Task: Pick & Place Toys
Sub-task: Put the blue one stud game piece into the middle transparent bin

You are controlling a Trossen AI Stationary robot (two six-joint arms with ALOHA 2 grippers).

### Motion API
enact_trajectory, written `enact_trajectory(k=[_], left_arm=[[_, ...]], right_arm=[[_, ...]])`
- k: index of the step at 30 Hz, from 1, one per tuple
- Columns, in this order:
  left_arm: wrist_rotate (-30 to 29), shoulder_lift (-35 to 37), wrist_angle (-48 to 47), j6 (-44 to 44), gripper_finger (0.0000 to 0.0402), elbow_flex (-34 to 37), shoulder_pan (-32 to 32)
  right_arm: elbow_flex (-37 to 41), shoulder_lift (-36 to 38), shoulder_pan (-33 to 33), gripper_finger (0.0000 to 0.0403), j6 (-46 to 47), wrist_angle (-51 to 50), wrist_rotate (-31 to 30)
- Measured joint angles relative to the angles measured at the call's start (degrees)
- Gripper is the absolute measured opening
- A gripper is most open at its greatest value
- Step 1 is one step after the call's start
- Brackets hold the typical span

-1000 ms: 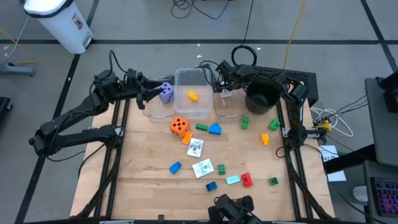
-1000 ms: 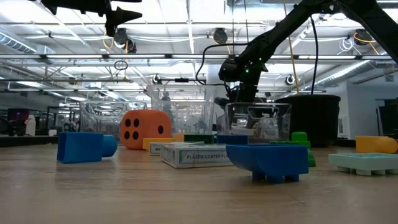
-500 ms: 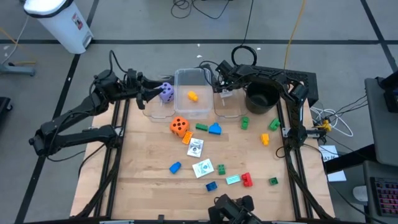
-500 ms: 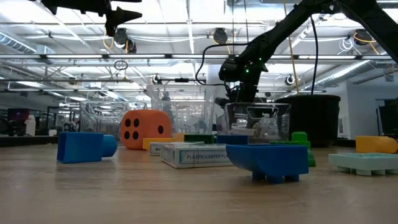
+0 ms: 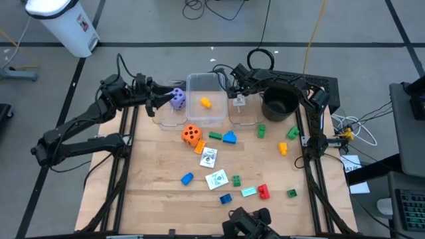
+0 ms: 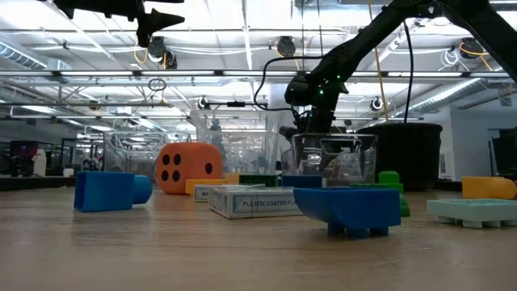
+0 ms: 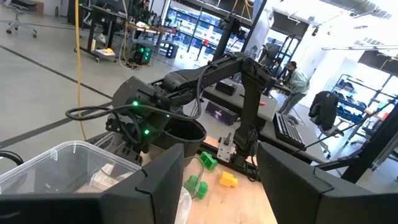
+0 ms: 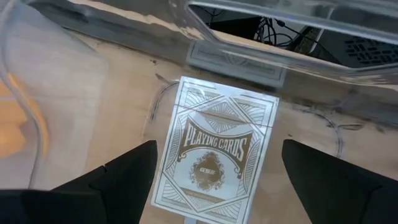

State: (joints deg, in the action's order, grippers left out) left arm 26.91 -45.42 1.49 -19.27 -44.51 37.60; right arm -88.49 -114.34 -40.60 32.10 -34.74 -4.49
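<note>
My left gripper (image 5: 170,99) is level above the left clear tub (image 5: 161,118), part open and empty, with a purple dotted die (image 5: 178,98) below it. The left wrist view does not show the die. My right gripper (image 5: 237,93) points down into the right clear tub (image 5: 249,119), open. Its fingers (image 8: 134,174) stand on either side of a white pack of playing cards (image 8: 217,106) that lies flat on the tub's floor. An orange die (image 5: 191,135), white cards (image 5: 208,158) and several coloured blocks such as a blue one (image 5: 229,138) lie on the wooden table. My left gripper holds nothing; the free ends of its fingers only overlap the purple die in the high view. The fingers come level from the table's left. The die lies in the left tub, far below the gripper.
The middle clear tub (image 5: 190,99) holds an orange-yellow piece (image 5: 206,103). A black round pot (image 5: 279,105) stands right of the tubs at the far edge. Blocks and cards (image 5: 217,179) are scattered over the table's middle and near right.
The white card pack below my right gripper has shifted a little inside the right tub. Both arms have kept still.
</note>
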Motion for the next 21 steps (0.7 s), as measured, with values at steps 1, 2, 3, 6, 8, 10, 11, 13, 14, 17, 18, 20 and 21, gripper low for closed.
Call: enact_trajectory(k=[1, 2, 3, 6, 8, 10, 11, 13, 14, 17, 18, 20, 21], left_arm=[[0.00, 0.01, -0.01, 0.00, 0.0209, 0.00, -0.01], [0.00, -0.01, -0.01, 0.00, 0.0209, -0.02, 0.00], [0.00, -0.01, 0.00, -0.01, 0.0209, -0.02, -0.01], [0.00, -0.01, 0.00, 0.00, 0.0209, -0.02, -0.01], [-0.02, 0.01, 0.00, 0.00, 0.0209, -0.02, 0.00], [0.00, 0.00, 0.00, 0.00, 0.0209, -0.02, -0.02], [-0.01, -0.01, 0.00, 0.00, 0.0209, -0.02, 0.00], [0.00, 0.00, 0.00, 0.00, 0.0209, -0.02, -0.01], [0.00, -0.01, 0.02, 0.00, 0.0209, -0.02, 0.00], [0.00, -0.01, 0.10, -0.03, 0.0209, -0.02, -0.01], [-0.01, 0.00, 0.21, -0.23, 0.0209, -0.02, -0.01], [0.00, -0.01, 0.35, -0.93, 0.0209, -0.02, -0.02], [0.01, -0.01, 0.35, -1.33, 0.0209, -0.02, 0.00]], right_arm=[[0.00, 0.07, 0.00, 0.0338, -0.02, -0.03, 0.03], [0.00, 0.27, 0.00, 0.0338, -0.02, -0.16, 0.09], [0.00, 0.51, 0.00, 0.0338, -0.15, -0.20, 0.11], [0.00, 1.74, -0.06, 0.0338, -0.48, 0.19, 0.12], [0.00, 2.96, -0.29, 0.0338, -1.15, 0.03, 0.15], [0.00, 4.45, -0.38, 0.0338, -1.64, 0.55, 0.09], [0.00, 5.40, -0.60, 0.0338, -1.75, 0.70, 0.10], [0.00, 7.28, -0.77, 0.0338, -1.75, 0.96, 0.09], [0.00, 8.10, -0.81, 0.0338, -1.76, 1.83, 0.09], [0.00, 10.75, -0.81, 0.0338, -1.18, 4.23, 0.24], [0.00, 11.69, -0.67, 0.0338, -0.76, 5.12, 0.28], [-0.06, 13.11, -0.18, 0.0338, -0.31, 7.27, 0.81], [-0.07, 13.74, -0.04, 0.0338, -0.29, 7.89, 1.96]])
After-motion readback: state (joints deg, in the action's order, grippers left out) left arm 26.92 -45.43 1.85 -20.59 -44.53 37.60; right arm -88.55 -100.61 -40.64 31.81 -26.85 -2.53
